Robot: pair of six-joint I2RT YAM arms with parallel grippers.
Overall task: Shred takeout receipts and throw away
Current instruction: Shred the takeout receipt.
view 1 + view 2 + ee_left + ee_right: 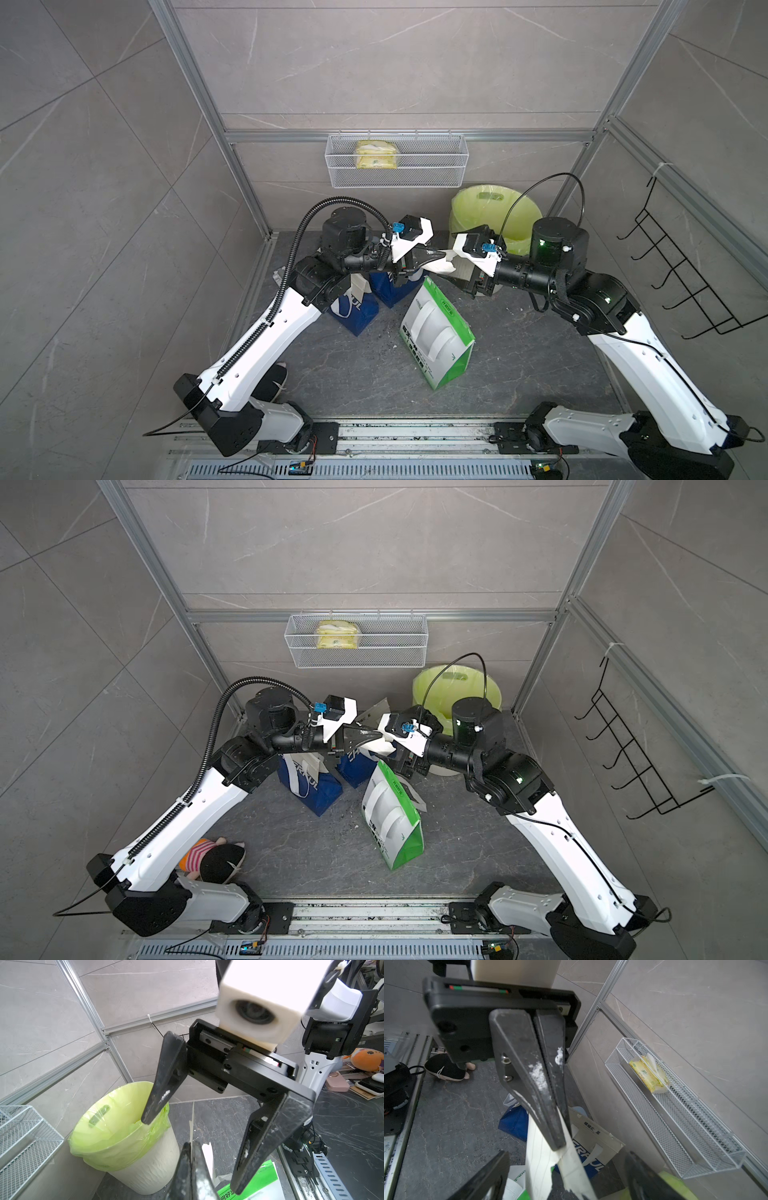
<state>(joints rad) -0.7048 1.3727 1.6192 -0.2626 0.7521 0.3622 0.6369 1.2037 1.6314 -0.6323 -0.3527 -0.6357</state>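
Observation:
My left gripper (435, 254) is shut on a takeout receipt (448, 264), a thin white slip with faint lines, held in the air above the bags. In the right wrist view the left gripper (560, 1146) pinches the receipt (540, 1165), whose lower edge looks ragged and partly split. The left wrist view shows the receipt (192, 1120) edge-on, rising from between the closed fingertips (187, 1153). My right gripper (566, 1155) is open wide. Its two fingers (158, 1093) stand on either side of the receipt and the left gripper's tip without touching the paper.
A white bin with a green liner (490, 208) stands behind the right arm. A green-and-white bag (436, 332) and blue-and-white bags (353, 311) stand on the dark floor below. On the back wall hangs a wire basket (436, 166), and a black wire rack (685, 270) is on the right wall.

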